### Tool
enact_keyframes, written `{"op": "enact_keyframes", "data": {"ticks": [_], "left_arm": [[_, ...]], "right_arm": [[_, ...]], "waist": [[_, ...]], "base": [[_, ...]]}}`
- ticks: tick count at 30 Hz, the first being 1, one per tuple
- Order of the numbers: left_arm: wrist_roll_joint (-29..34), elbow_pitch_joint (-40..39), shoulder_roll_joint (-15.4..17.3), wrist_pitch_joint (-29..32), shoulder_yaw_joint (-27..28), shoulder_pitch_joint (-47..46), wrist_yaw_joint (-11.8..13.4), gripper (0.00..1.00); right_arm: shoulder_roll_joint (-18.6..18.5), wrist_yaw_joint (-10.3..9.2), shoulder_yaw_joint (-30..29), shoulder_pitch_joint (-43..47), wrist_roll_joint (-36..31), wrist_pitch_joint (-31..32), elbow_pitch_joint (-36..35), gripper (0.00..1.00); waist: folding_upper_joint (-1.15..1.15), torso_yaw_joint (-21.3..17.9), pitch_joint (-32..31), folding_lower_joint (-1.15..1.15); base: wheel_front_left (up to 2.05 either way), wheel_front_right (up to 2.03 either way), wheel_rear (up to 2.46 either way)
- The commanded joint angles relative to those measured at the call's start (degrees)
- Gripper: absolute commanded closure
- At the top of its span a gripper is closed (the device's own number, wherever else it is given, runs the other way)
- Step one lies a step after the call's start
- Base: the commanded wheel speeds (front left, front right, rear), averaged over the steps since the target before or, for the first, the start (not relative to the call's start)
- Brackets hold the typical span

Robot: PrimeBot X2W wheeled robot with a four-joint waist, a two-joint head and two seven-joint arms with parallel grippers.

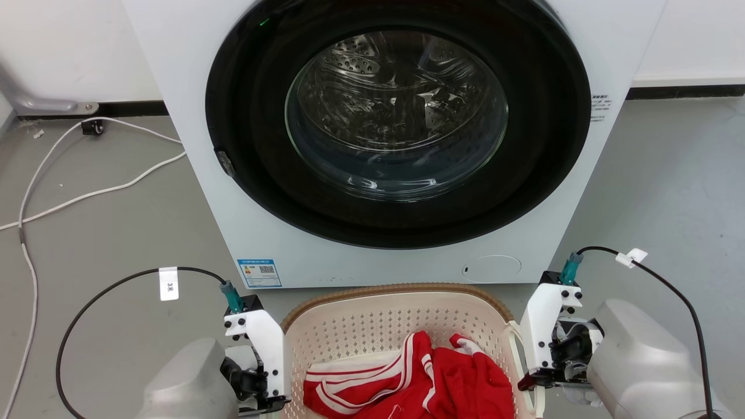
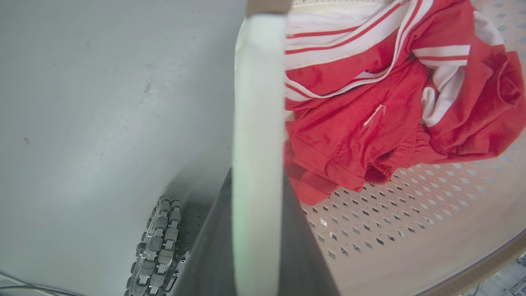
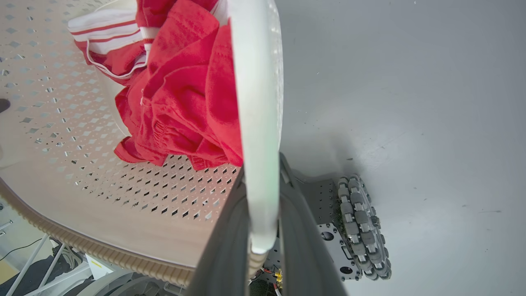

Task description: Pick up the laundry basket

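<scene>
Grey floor (image 1: 105,244), washer (image 1: 396,145) at the wall. Head view: basket (image 1: 384,314) is seen before the washer, red clothes (image 1: 419,378) inside, flanked by left gripper (image 1: 259,378) and right gripper (image 1: 544,361). Left wrist view: jaws are clamped on the left handle (image 2: 257,102). Right wrist view: jaws are clamped on the right handle (image 3: 259,102).
</scene>
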Motion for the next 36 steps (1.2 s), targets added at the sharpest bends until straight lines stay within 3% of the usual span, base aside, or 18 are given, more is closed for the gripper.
{"op": "enact_keyframes", "data": {"ticks": [1, 36], "left_arm": [[-0.3, 0.0, 0.1, -0.2, -0.2, -0.7, -0.1, 1.0], [-2.3, 0.0, 0.3, -0.9, -1.9, -0.8, -0.1, 1.0]], "right_arm": [[0.5, 0.14, -0.4, 0.2, 0.1, 0.2, -0.2, 1.0], [0.7, 0.15, -3.2, 0.7, -2.1, 0.7, -0.2, 1.0]], "waist": [[0.0, 0.0, 0.0, 0.0], [0.0, -0.1, 0.1, 0.0]], "base": [[0.0, 0.0, 0.0], [0.0, 0.0, 0.0]]}}
